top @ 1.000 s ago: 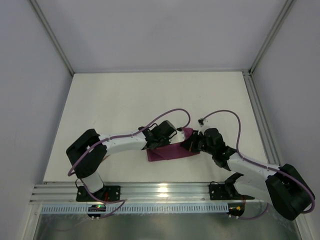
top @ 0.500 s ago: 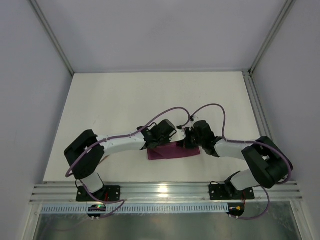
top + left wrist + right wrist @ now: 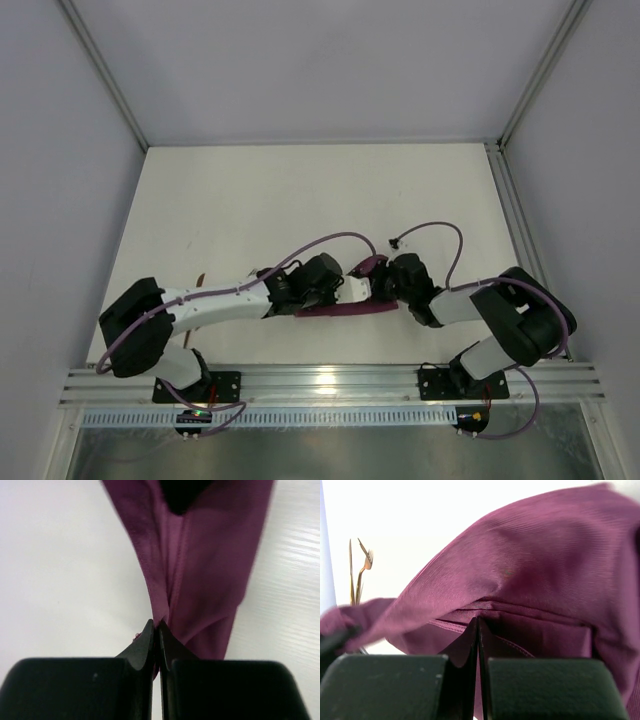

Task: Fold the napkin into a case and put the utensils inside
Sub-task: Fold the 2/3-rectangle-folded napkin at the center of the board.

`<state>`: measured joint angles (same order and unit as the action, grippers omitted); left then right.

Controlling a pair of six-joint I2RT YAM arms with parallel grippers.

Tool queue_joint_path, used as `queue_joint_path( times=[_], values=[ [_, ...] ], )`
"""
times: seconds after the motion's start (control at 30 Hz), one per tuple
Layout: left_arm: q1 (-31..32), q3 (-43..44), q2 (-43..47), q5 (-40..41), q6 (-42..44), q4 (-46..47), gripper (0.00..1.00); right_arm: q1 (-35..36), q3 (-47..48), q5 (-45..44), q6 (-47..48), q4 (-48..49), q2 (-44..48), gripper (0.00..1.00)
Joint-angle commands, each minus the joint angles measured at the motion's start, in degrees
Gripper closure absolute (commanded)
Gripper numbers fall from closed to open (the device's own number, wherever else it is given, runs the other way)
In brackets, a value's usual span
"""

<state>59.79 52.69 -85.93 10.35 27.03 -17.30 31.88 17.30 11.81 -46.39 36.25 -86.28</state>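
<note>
On the pale table (image 3: 300, 200) the napkin (image 3: 335, 309) is lying lengthwise left to right, left gripper (image 3: 156, 626) and right gripper (image 3: 478, 623) both clamping it close together toward its right end

The top view shows the napkin (image 3: 345, 308) as a thin strip at lower centre and a raised patch above it, by the grippers. The rest lies under the left gripper (image 3: 352, 291) and the right gripper (image 3: 378, 284). A thin brown streak (image 3: 200, 281) at centre left is too small to name.

In the right wrist view, the fork (image 3: 366, 562) at the left loses its handle behind the cloth.

In the left wrist view, a dark blurred shape (image 3: 180, 492) at top centre cannot be identified, and the napkin runs off the top edge.
</note>
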Motion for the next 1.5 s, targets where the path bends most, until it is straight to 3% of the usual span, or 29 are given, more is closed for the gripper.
queue_joint_path(
  times=[0.0,0.23,0.37,0.53,0.77,0.83,0.97,1.07,1.23,1.47],
  values=[
    [4.0,-2.8,1.0,-2.8,3.2,1.7,1.00,0.1,-2.0,-5.0,-1.5,-1.8,-1.1,0.97],
    [8.2,-6.7,-4.4,0.9,5.7,3.1,1.00,0.5,-3.1,-5.0,-3.4,0.3,-0.9,0.97],
    [8.4,-7.7,-5.6,1.1,5.8,4.4,1.00,0.9,-2.6,-6.3,-2.1,-3.7,4.4,0.97],
    [8.4,-7.5,-5.8,0.5,4.6,4.5,1.00,0.9,-0.4,-7.6,2.6,-18.7,17.2,0.94],
    [8.4,-7.7,-5.7,0.3,4.4,4.7,1.00,0.8,3.3,-10.3,6.3,-44.8,43.3,0.87],
    [8.4,-7.7,-5.6,0.3,4.3,4.6,1.00,0.9,7.0,-11.3,8.8,-46.5,44.5,0.83],
    [8.5,-7.3,-5.2,1.3,4.8,4.1,1.00,-0.1,16.0,-8.7,17.6,-42.8,32.9,0.83],
    [8.5,-7.0,-4.9,1.7,5.0,4.0,1.00,-2.7,23.3,-1.7,24.1,-39.0,18.6,0.83],
    [8.4,-6.5,-4.7,2.7,4.7,3.9,1.00,-3.6,31.9,0.7,32.8,-40.7,1.6,0.84],
    [8.2,-6.2,-4.0,2.8,4.1,4.2,1.00,-3.6,28.5,3.3,36.4,-43.0,-0.1,0.97]
  ],
)
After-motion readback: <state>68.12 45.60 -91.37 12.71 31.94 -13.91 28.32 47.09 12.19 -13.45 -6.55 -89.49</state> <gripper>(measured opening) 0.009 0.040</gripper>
